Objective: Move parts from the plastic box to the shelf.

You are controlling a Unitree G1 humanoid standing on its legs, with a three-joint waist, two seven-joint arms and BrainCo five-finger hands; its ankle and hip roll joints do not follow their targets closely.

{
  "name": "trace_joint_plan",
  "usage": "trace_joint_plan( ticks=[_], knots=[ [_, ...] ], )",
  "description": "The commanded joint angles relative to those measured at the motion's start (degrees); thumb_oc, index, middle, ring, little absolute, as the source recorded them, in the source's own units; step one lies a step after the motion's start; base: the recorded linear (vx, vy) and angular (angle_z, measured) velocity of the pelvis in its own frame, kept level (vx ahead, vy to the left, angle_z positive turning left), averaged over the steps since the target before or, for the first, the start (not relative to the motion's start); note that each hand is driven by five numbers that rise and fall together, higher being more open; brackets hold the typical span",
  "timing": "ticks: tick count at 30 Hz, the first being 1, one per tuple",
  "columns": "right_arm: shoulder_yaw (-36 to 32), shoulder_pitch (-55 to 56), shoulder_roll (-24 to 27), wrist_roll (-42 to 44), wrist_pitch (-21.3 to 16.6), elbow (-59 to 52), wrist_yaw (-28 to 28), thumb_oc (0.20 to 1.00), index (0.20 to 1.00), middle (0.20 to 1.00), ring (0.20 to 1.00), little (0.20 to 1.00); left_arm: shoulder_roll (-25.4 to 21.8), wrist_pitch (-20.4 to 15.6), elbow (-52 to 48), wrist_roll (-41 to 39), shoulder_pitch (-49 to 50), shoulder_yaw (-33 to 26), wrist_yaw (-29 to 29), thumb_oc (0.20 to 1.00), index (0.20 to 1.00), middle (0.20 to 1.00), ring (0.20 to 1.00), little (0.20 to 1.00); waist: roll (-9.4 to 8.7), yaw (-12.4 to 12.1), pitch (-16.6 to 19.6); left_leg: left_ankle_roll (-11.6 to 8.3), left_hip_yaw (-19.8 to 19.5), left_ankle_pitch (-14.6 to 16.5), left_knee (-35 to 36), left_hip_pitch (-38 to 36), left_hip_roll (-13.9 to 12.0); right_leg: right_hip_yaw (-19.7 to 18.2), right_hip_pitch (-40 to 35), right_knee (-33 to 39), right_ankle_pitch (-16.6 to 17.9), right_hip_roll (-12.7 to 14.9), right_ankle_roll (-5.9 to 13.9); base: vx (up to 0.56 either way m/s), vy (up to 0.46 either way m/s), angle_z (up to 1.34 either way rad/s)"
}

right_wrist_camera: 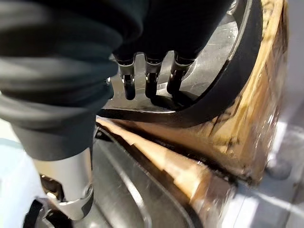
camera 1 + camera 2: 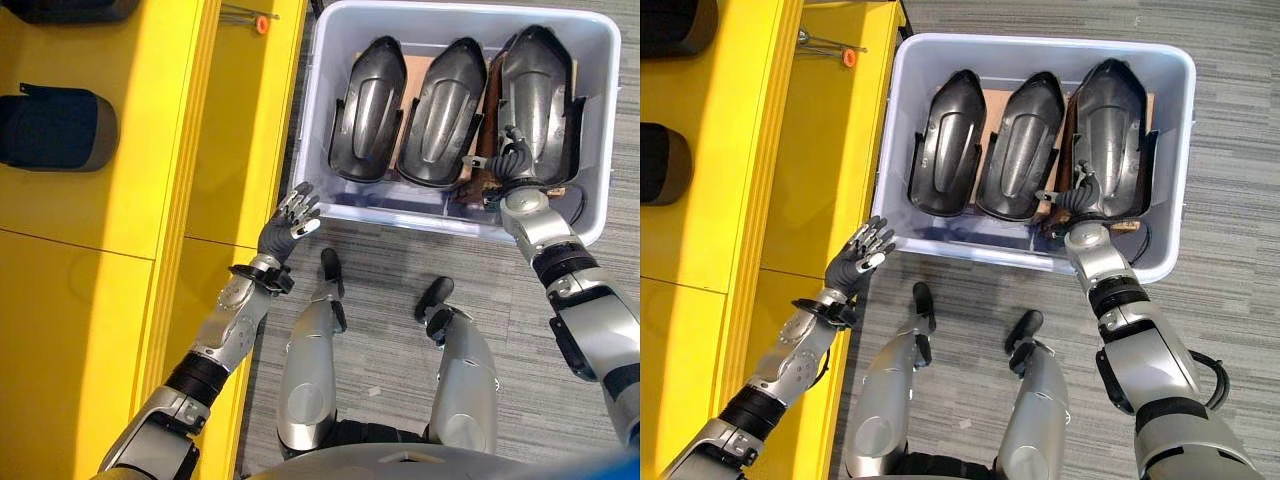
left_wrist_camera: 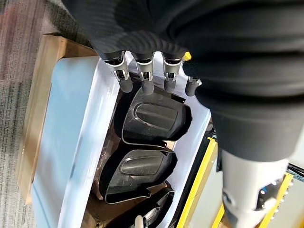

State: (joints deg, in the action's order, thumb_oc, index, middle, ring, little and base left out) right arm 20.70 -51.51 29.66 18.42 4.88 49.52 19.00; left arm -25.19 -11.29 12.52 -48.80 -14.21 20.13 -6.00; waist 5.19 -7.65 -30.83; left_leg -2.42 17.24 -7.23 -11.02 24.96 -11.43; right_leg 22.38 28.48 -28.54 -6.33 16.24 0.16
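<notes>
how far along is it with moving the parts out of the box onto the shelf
Early to midway. Two dark parts already lie on the yellow shelf. Three black parts remain in the plastic box; the right hand is open at the edge of the rightmost part, not yet lifted. The left hand hangs open beside the box.

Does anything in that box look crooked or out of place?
Mostly tidy: three dark parts lie side by side in the plastic box. The rightmost part, where the right hand reaches, sits higher than the others, with brown cardboard showing beside it.
</notes>
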Motion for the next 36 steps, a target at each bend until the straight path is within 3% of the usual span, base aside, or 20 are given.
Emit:
trace_joint_plan(
  ticks=[1, 9, 12, 13, 14, 17, 18, 23, 25, 29, 34, 36],
  knots=[
    [0.4, 0.9, -0.7, -0.1, -2.7, -5.1, -1.3, 1.000, 1.000, 1.000, 1.000, 1.000, 0.7, 0.5, -5.5, 0.5, 1.4, 0.0, 0.7, 1.000, 1.000, 1.000, 1.000, 1.000, 1.06, -1.5, 1.0, -2.26, -1.3, 3.8, -1.4, -0.6, 0.2, -3.0, 0.0, -1.4, 0.1, -0.8, 3.76, 0.01, 0.018, -0.06],
    [1.2, 1.3, -2.2, -4.8, -2.5, -14.1, 0.6, 1.000, 1.000, 1.000, 1.000, 1.000, 1.4, -1.8, -5.5, 2.9, 2.7, 0.7, 0.6, 1.000, 1.000, 1.000, 1.000, 1.000, 0.68, -1.0, 1.0, -2.22, -0.6, 3.9, -0.9, -2.2, 0.1, -3.3, -1.3, -0.3, 0.4, -1.3, 3.78, 0.00, 0.005, -0.03],
    [0.4, 0.6, -1.9, -9.4, -1.3, -16.4, 7.7, 1.000, 1.000, 1.000, 1.000, 1.000, 1.0, -1.8, -6.0, 5.4, 2.8, 1.6, 0.2, 1.000, 1.000, 1.000, 1.000, 1.000, 0.83, -0.6, 1.0, -2.17, -0.2, 4.1, -0.7, -3.6, 0.2, -3.6, -2.4, 0.2, 0.5, -1.5, 3.77, 0.01, 0.010, -0.07],
    [0.1, 0.0, -1.6, -10.8, -2.2, -15.9, 7.5, 1.000, 1.000, 1.000, 1.000, 1.000, 0.7, -1.9, -6.0, 4.9, 2.9, 1.6, 0.2, 1.000, 1.000, 1.000, 1.000, 1.000, 0.97, -0.6, 1.0, -2.19, -0.1, 4.2, -0.6, -4.1, 0.3, -3.7, -2.8, 0.4, 0.4, -1.6, 3.76, 0.03, 0.054, -0.05],
    [0.0, -0.8, -0.6, -17.7, -2.9, -15.5, 11.4, 1.000, 1.000, 1.000, 1.000, 1.000, 0.5, -2.4, -6.2, 3.3, 2.9, 1.9, 0.5, 1.000, 1.000, 1.000, 1.000, 1.000, 1.26, -0.4, 1.0, -2.25, -0.1, 4.2, -0.6, -4.7, 0.3, -3.7, -3.3, 0.3, 0.4, -1.3, 3.92, 0.02, 0.050, -0.05],
    [-0.8, -1.2, 0.4, -25.2, -4.9, -14.7, 19.3, 1.000, 1.000, 1.000, 1.000, 1.000, 0.6, -2.9, -6.5, 3.0, 2.8, 2.6, 1.4, 1.000, 1.000, 1.000, 1.000, 1.000, 1.56, -0.2, 1.0, -2.18, -0.1, 4.3, -0.5, -5.1, 0.3, -4.0, -3.7, 0.2, 0.2, -1.2, 3.95, 0.01, 0.030, -0.10],
    [-1.5, -1.5, 1.0, -31.5, -8.0, -14.9, 22.9, 1.000, 1.000, 1.000, 1.000, 1.000, 0.4, -3.5, -6.5, 6.0, 2.8, 3.2, 3.7, 1.000, 1.000, 1.000, 1.000, 1.000, 1.81, 0.0, 1.0, -2.16, 0.0, 4.4, -0.5, -5.4, 0.3, -4.1, -3.9, 0.2, 0.2, -1.2, 4.03, 0.01, 0.037, -0.11],
    [-2.1, 0.0, 2.5, -41.5, -11.2, -23.3, 28.7, 1.000, 1.000, 1.000, 1.000, 1.000, 0.1, -5.6, -6.7, 5.3, 3.4, 4.5, 4.7, 1.000, 1.000, 1.000, 1.000, 1.000, 2.28, 1.1, 1.0, -2.30, 0.8, 4.5, 0.6, -6.9, 0.6, -4.3, -4.9, 1.3, 0.3, -1.4, 4.24, -0.01, 0.054, -0.05],
    [-2.3, 1.2, 2.6, -41.6, -10.2, -25.6, 29.5, 1.000, 1.000, 1.000, 1.000, 1.000, 0.2, -6.1, -6.6, 4.8, 3.5, 4.7, 4.8, 1.000, 1.000, 1.000, 1.000, 1.000, 2.20, 1.5, 1.0, -2.32, 1.1, 4.5, 0.7, -7.3, 0.5, -4.6, -5.1, 1.6, 0.3, -1.3, 4.30, -0.01, 0.047, -0.04],
    [-4.1, 4.8, 1.6, -32.3, -3.6, -24.3, 29.1, 1.000, 1.000, 1.000, 1.000, 1.000, 0.6, -6.5, -6.7, 4.7, 4.0, 4.8, 4.1, 1.000, 1.000, 1.000, 1.000, 1.000, 2.02, 2.4, 1.0, -2.43, 1.9, 4.7, 1.2, -8.0, 0.3, -4.9, -5.6, 2.9, 0.8, -1.3, 4.38, -0.02, 0.063, -0.09],
    [-5.5, 3.4, 0.9, -22.7, -1.0, -19.4, 28.7, 1.000, 1.000, 1.000, 1.000, 1.000, 1.3, -6.3, -5.9, 3.9, 3.0, 5.1, 5.1, 1.000, 1.000, 1.000, 1.000, 1.000, 1.70, 2.1, 1.0, -2.36, 2.2, 4.6, 1.2, -6.7, 0.1, -4.8, -4.4, 2.6, 0.9, -1.2, 4.40, -0.02, 0.054, -0.06],
    [-6.0, 2.6, 0.9, -20.7, -0.1, -17.9, 27.6, 1.000, 1.000, 1.000, 1.000, 1.000, 1.8, -4.6, -6.5, 0.2, 2.7, 5.3, 5.0, 1.000, 1.000, 1.000, 1.000, 1.000, 1.72, 1.8, 1.0, -2.42, 1.9, 4.4, 1.4, -5.9, 0.4, -4.6, -3.9, 2.8, 1.1, -1.3, 4.46, -0.04, 0.034, 0.03]
  ],
)
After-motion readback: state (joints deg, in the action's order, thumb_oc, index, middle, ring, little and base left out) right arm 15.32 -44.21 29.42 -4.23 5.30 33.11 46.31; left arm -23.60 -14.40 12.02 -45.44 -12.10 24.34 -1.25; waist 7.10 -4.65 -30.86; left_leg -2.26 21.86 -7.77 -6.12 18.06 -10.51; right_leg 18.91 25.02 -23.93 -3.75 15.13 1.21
